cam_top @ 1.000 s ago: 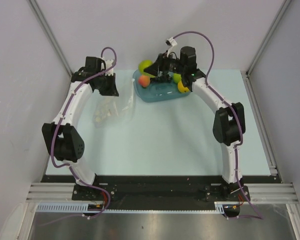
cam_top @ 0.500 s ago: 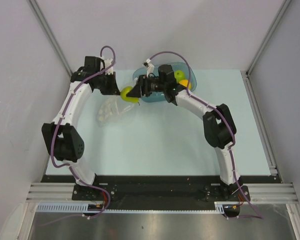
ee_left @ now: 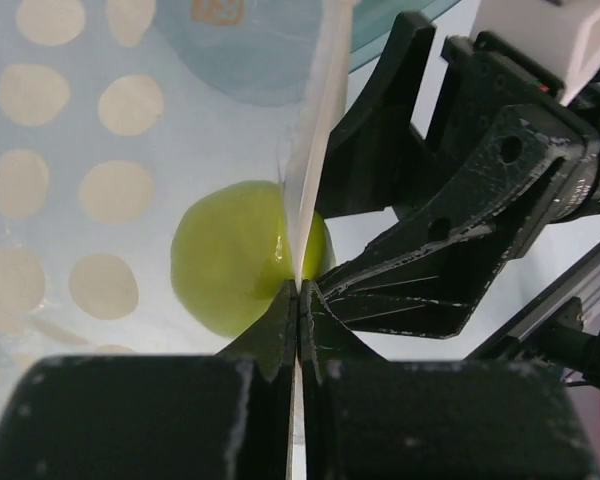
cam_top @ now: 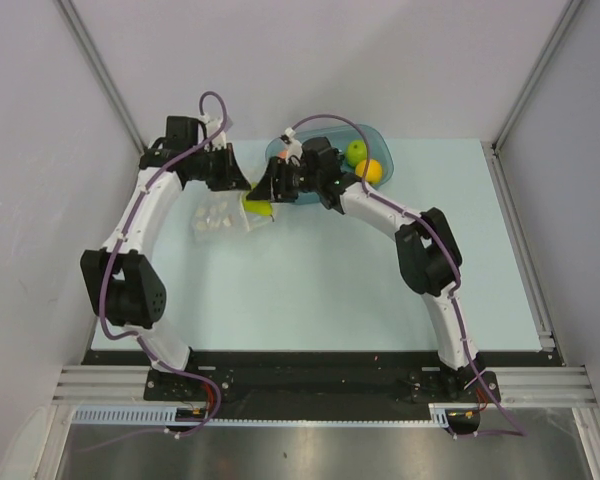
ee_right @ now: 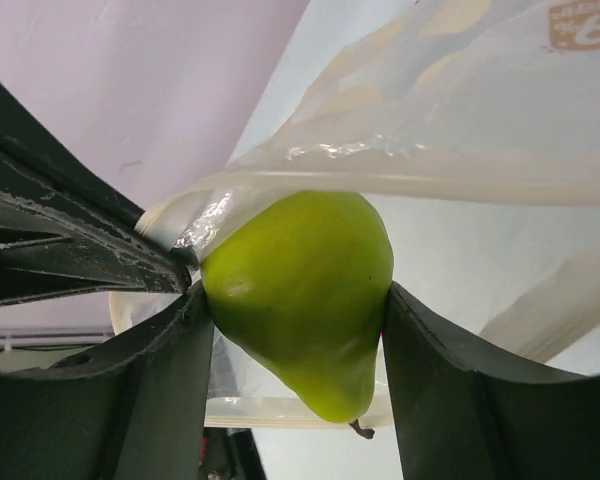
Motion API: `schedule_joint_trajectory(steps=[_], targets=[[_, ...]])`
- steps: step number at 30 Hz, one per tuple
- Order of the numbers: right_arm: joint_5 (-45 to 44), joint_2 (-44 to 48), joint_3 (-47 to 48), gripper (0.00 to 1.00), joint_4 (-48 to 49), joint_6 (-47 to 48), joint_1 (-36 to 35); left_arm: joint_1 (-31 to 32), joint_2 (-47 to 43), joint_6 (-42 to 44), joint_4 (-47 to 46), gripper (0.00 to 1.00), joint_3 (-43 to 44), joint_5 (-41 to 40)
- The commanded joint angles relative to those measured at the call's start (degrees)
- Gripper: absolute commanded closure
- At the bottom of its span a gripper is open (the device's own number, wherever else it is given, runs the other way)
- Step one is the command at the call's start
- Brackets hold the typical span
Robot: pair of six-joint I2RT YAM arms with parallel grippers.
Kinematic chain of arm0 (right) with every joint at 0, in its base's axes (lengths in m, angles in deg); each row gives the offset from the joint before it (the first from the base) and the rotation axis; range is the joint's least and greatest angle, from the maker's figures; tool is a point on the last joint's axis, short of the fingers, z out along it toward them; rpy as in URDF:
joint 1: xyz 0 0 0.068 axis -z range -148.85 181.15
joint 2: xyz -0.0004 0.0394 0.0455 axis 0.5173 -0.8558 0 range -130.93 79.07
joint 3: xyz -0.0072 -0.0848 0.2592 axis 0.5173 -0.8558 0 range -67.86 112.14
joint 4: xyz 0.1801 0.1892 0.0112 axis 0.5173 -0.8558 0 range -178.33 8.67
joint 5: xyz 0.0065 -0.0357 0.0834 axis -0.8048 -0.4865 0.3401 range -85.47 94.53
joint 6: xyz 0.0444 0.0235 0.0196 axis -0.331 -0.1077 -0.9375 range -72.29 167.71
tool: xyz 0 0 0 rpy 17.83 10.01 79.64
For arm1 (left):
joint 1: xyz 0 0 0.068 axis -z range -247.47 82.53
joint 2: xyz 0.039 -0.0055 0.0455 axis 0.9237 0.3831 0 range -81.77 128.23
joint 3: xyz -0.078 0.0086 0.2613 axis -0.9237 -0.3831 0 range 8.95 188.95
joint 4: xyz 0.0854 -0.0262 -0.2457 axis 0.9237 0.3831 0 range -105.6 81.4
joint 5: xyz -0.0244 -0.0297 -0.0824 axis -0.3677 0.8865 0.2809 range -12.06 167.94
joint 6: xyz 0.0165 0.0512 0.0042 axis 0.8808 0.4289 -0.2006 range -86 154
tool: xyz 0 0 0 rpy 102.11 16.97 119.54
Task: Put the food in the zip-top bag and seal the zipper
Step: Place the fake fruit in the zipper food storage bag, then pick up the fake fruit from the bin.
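My right gripper (ee_right: 295, 297) is shut on a green pear (ee_right: 302, 285), stem end toward the camera, at the mouth of the clear zip-top bag (cam_top: 218, 220). The bag's pale zipper strip (ee_right: 430, 187) runs just above the pear. My left gripper (ee_left: 298, 290) is shut on the bag's thin upper edge (ee_left: 315, 120) and holds it up. Through the plastic, the pear (ee_left: 230, 255) shows beside the right gripper's black fingers (ee_left: 450, 230). From above, the two grippers (cam_top: 238, 182) (cam_top: 264, 195) meet over the pear (cam_top: 257, 207).
A teal translucent tub (cam_top: 310, 195) stands at the back of the table behind the right arm. In it lie a green apple (cam_top: 356, 151) and an orange (cam_top: 369, 171). Grey walls close in the left, back and right sides.
The right arm swung left from the tub, carrying the pear to the bag's mouth. The left gripper has kept hold of the bag's edge and shifted slightly right.
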Motion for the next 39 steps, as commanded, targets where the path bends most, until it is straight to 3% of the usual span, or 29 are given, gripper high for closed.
schedule_joint_trajectory(steps=[1, 4, 6, 8, 10, 16, 19, 23, 24, 27, 30, 34, 39], targets=[[-0.4, 1.5, 2.6, 0.52, 5.5, -12.0, 0.2, 0.0, -4.7, -3.1, -4.9, 1.00, -2.6, 5.4], [0.2, 1.8, 2.9, 0.48, 7.0, -18.8, 0.6, -0.7, -4.5, -4.8, -5.3, 1.00, -3.4, 6.7], [0.3, 2.0, 3.2, 0.32, 6.8, -19.9, 0.7, -1.7, -4.5, -6.1, -5.9, 1.00, -4.2, 7.4], [-0.6, 2.5, 3.0, 0.07, 6.0, -19.1, 0.7, -2.7, -4.4, -7.3, -6.7, 1.00, -4.5, 8.0], [-1.0, 3.1, 2.7, 0.02, 5.6, -18.8, 1.1, -3.3, -4.1, -7.7, -6.9, 0.99, -4.5, 8.5], [1.7, 3.6, 2.6, 0.00, 8.9, -21.1, 3.9, -4.5, -3.9, -8.2, -7.3, 0.99, -5.3, 10.3], [1.7, 4.7, 2.8, 0.00, 11.2, -15.0, 5.8, -5.0, -3.9, -8.1, -7.1, 1.00, -5.4, 10.6], [-5.0, 4.3, 6.5, 0.00, 4.7, 9.7, 7.2, -5.4, -3.7, -6.7, -6.0, 1.00, -4.3, 9.7], [-8.1, 3.6, 8.9, 0.00, 3.5, 20.4, 7.2, -5.4, -3.6, -6.4, -5.5, 1.00, -4.1, 9.2], [-14.6, 0.3, 10.9, 0.00, 3.2, 30.4, 7.9, -5.4, -3.6, -5.6, -5.0, 1.00, -3.6, 8.3], [-13.3, -3.9, 14.4, 0.00, 4.3, 32.1, 9.5, -5.5, -3.5, -5.1, -4.9, 1.00, -3.5, 7.8], [-14.0, -10.7, 20.3, 0.06, 7.1, 20.4, 12.0, -5.7, -3.0, -4.8, -4.4, 1.00, -3.3, 7.3], [-17.7, -14.1, 21.5, 0.06, 9.8, 18.0, 10.5, -6.1, -2.5, -4.5, -3.9, 1.00, -3.0, 7.0]])
